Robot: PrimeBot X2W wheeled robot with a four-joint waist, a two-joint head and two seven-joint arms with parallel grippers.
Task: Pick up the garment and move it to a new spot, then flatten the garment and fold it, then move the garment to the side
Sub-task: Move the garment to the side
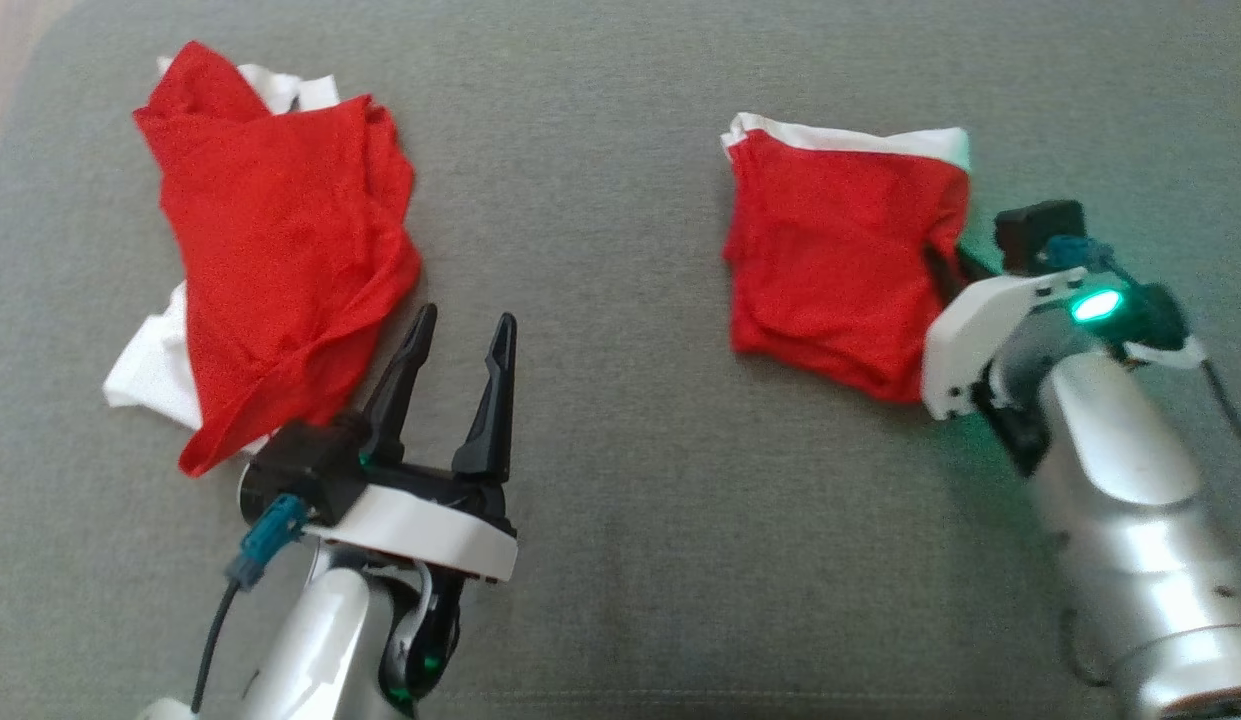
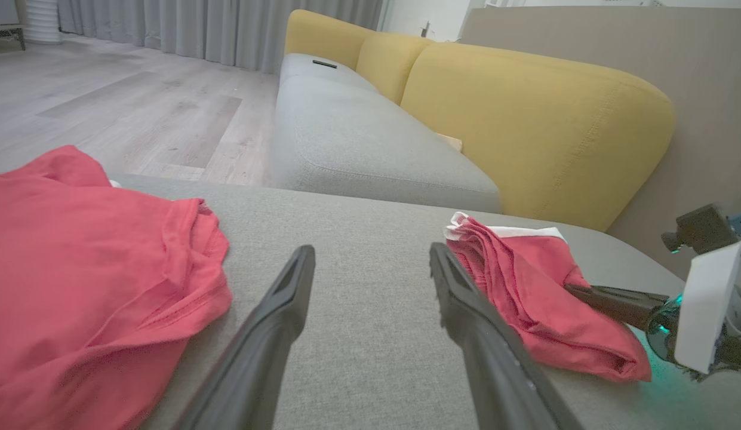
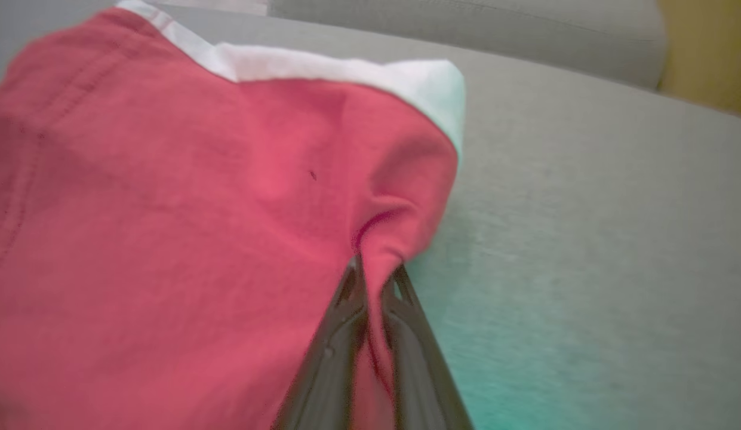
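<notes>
A folded red garment [image 1: 830, 250] with a white edge lies on the right of the grey cushion [image 1: 620, 480]. My right gripper [image 1: 945, 265] is shut on its right edge. In the right wrist view the red garment [image 3: 197, 209] puckers where the right gripper [image 3: 376, 275] pinches a fold of it. From the left wrist the garment [image 2: 525, 298] lies right of my fingers, with the right gripper [image 2: 585, 292] at its side. My left gripper [image 1: 465, 330] stands open and holds nothing, just right of a second, crumpled garment. The left gripper [image 2: 373, 254] spans bare cushion.
The crumpled red and white garment [image 1: 280, 230] lies at the left of the cushion, also in the left wrist view [image 2: 77, 269]. Beyond the cushion run a grey sofa seat [image 2: 358, 143], yellow back cushions [image 2: 525, 119] and a wooden floor [image 2: 107, 107].
</notes>
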